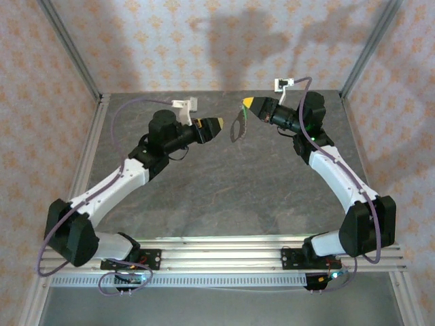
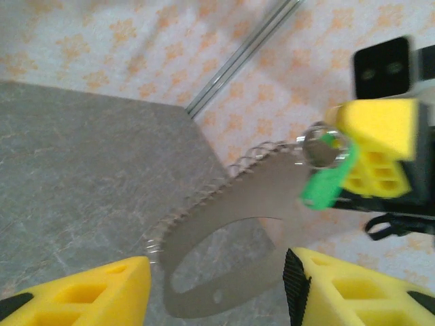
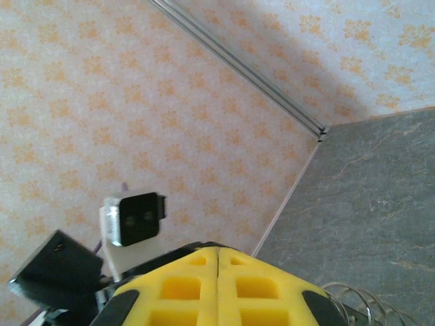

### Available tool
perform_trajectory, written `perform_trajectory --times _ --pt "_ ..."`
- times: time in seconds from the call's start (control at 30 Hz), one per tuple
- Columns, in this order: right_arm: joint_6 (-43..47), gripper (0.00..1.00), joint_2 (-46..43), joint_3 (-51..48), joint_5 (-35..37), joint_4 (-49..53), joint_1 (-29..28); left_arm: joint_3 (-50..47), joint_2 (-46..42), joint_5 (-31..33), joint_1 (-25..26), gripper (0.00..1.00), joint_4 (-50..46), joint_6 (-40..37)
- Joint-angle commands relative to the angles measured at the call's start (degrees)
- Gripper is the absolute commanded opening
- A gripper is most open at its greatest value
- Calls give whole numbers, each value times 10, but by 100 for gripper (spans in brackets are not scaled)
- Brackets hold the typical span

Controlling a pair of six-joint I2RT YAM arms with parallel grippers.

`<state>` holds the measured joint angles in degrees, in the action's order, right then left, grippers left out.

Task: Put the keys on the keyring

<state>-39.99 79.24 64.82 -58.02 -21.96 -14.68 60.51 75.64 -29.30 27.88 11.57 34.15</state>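
The keyring, a tan-brown strap with a toothed edge, hangs above the table from my right gripper, which is shut on its top end. In the left wrist view the keyring curves down from a small silvery ring at the right gripper's yellow fingertips. The green-headed key sits there against them. My left gripper is open just left of the strap. Its yellow fingers stop short of the strap's lower loop, apart from it. The right gripper has its pads pressed together.
The grey table is walled by patterned panels with metal rails at the edges. A fine wire coil shows beside the right fingers. The left wrist camera faces the right gripper closely.
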Motion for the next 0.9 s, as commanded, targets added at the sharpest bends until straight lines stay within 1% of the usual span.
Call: perform_trajectory --times 0.0,0.1,0.23,0.4,0.53,0.73,0.87 --pt "-4 0 -5 1 14 -33 2 -7 -43 16 13 56 30 7" --pt "-3 0 -7 -2 21 -31 2 -10 -54 -2 34 56 21 2" --pt "-2 0 -6 -2 26 -28 2 -19 -53 -10 73 56 31 7" --pt "-2 0 -4 0 33 -23 2 -18 -21 -6 109 57 64 12" --pt "0 0 -4 2 26 -17 2 -7 16 12 113 57 81 21" --pt "9 0 -13 4 18 1 2 34 70 48 112 57 84 2" --pt "12 0 -17 4 20 7 3 50 84 60 93 57 84 -8"
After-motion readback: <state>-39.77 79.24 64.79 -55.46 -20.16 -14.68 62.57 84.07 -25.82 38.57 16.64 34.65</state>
